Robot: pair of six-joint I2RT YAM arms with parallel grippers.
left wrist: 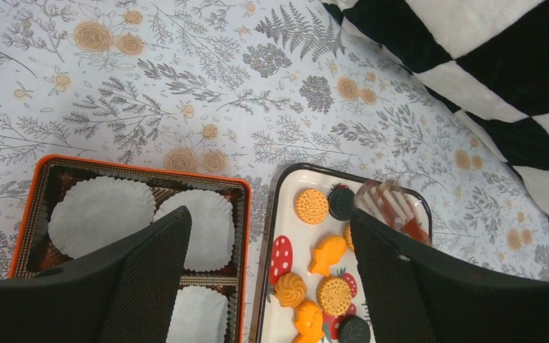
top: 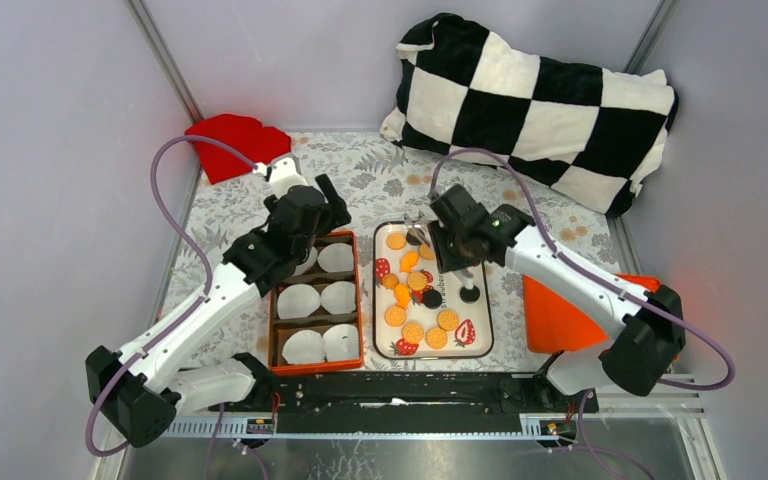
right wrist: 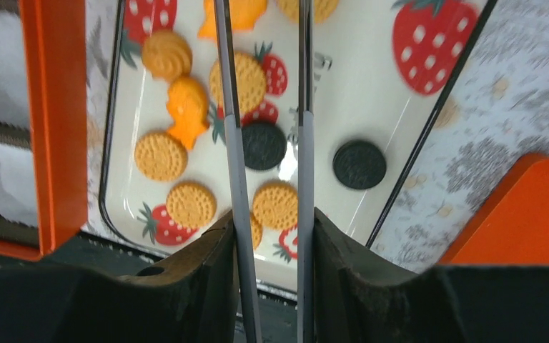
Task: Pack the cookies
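The cookies (top: 415,285), golden round biscuits, fish shapes and a few black discs, lie on a white strawberry-print tray (top: 483,335). My right gripper (top: 440,242) hangs over the tray's far end, shut on a pair of tongs (right wrist: 232,143) whose two grey arms run between its fingers. A black cookie (right wrist: 263,145) shows on the tray between the tong arms, and another black cookie (right wrist: 358,163) lies to their right. The tong tips (left wrist: 389,206) hover at the tray's far end. My left gripper (left wrist: 270,218) is open and empty above the far end of the box.
An orange box (top: 360,300) holding white paper cups (top: 300,300) sits left of the tray. An orange lid (top: 560,315) lies to the right. A checkered pillow (top: 535,105) fills the back right and a red cloth (top: 232,143) the back left.
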